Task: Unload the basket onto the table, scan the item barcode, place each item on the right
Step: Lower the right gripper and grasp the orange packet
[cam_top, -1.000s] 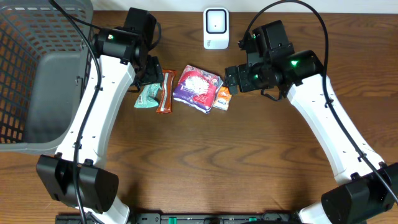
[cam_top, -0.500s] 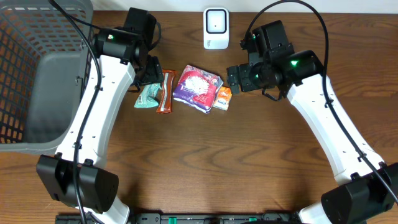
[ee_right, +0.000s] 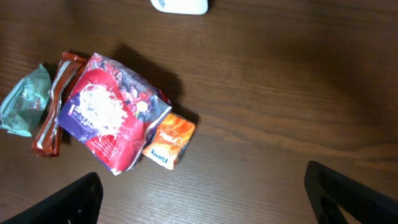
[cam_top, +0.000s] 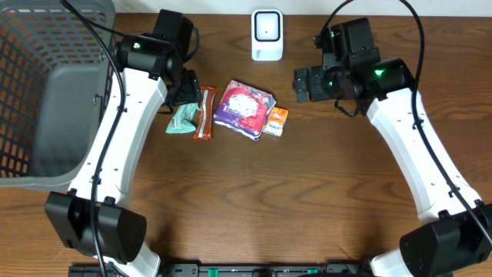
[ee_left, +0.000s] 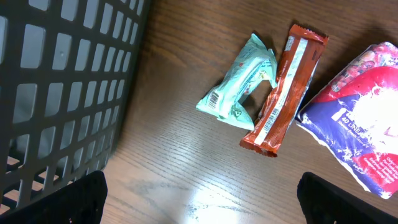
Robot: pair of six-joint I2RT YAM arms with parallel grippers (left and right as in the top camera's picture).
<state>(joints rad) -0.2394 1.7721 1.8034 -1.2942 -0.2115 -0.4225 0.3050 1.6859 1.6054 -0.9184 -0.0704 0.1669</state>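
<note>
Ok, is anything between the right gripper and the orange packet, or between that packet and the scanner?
Nothing visible. The right gripper hangs open, with only bare table between it and the orange packet. The packet's left side lies against the purple bag; the wood up to the scanner is clear.

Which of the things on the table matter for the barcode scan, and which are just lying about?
For the job: white scanner, green packet, red-brown bar, purple snack bag, orange packet.

Lying about: grey plastic basket at the left edge.
</note>
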